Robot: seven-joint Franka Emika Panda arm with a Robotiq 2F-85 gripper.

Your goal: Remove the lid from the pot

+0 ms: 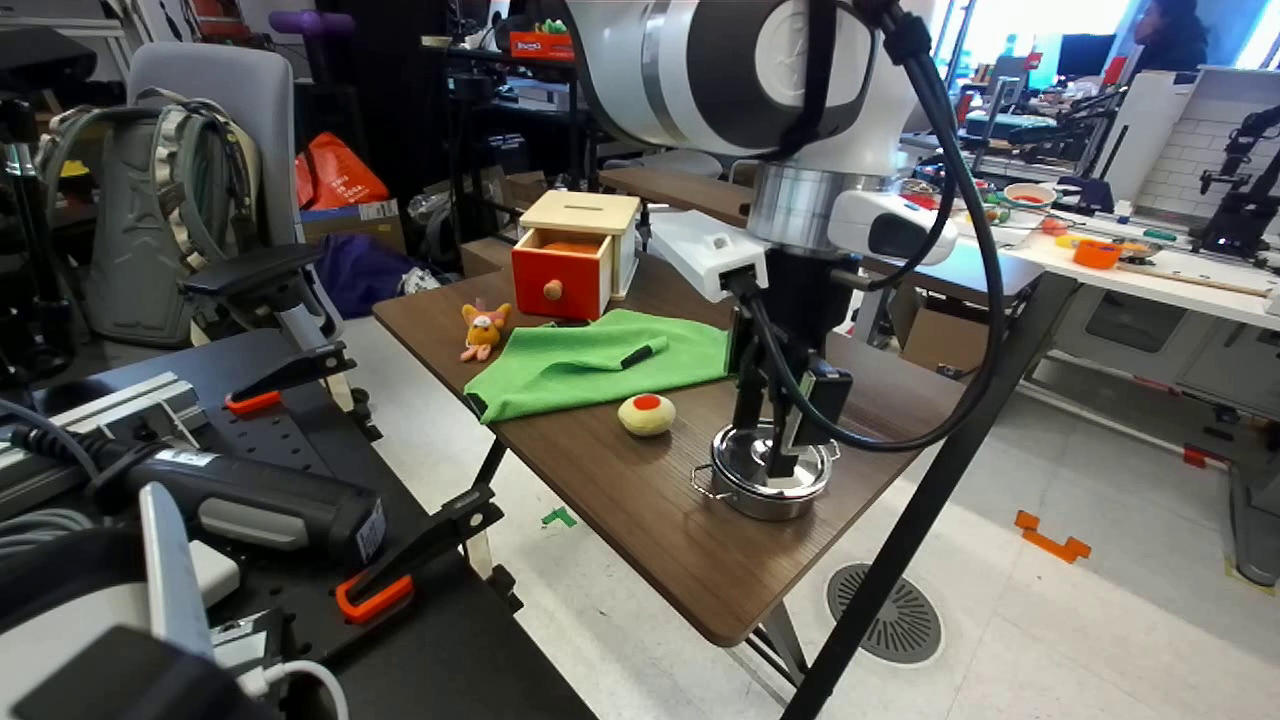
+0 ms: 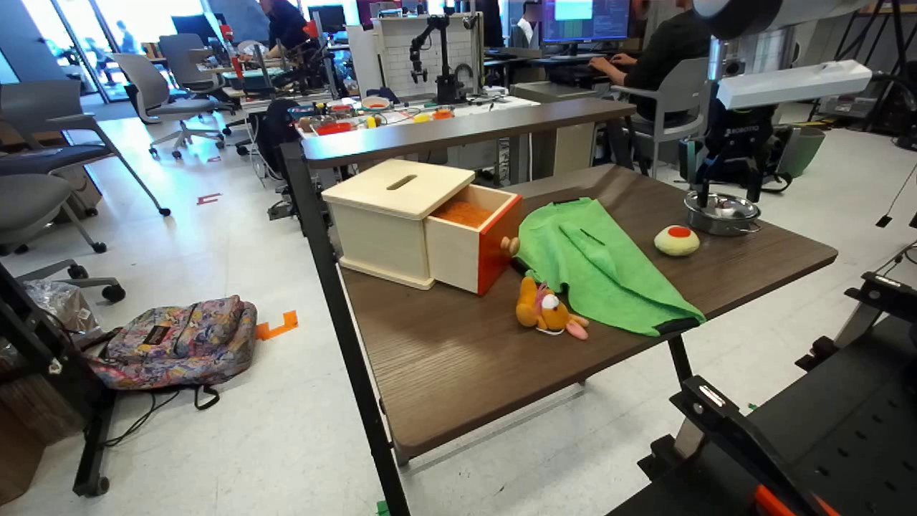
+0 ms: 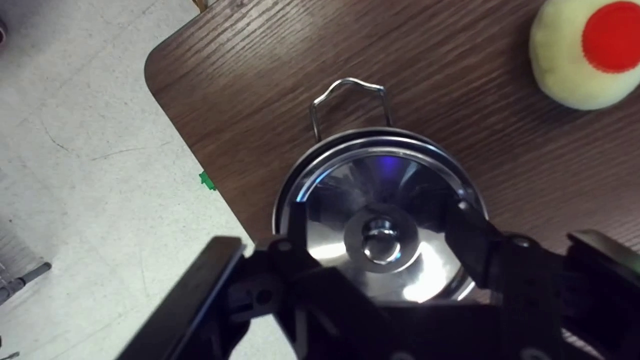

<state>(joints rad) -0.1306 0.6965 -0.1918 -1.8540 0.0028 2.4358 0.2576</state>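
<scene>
The shiny steel pot (image 1: 765, 508) stands upright on the brown table near its corner. It also shows in an exterior view (image 2: 720, 228). The round metal lid (image 3: 350, 180) lies on the pot, and its knob (image 3: 381, 243) is at its centre. In the wrist view the pot's wire handle (image 3: 348, 82) sticks out at the top. My gripper (image 3: 378, 212) is open, pointing down over the lid, one finger on each side of the knob with gaps between. In both exterior views the gripper (image 1: 766, 448) has its fingertips at about the lid's height. Whether they touch the lid cannot be told.
A yellow ball with a red spot (image 1: 646, 415) lies beside the pot. Farther off are a green cloth (image 1: 610, 365), an orange plush toy (image 2: 548, 308) and a wooden box with a red drawer open (image 2: 494, 244). The table edge (image 3: 192, 150) runs close to the pot.
</scene>
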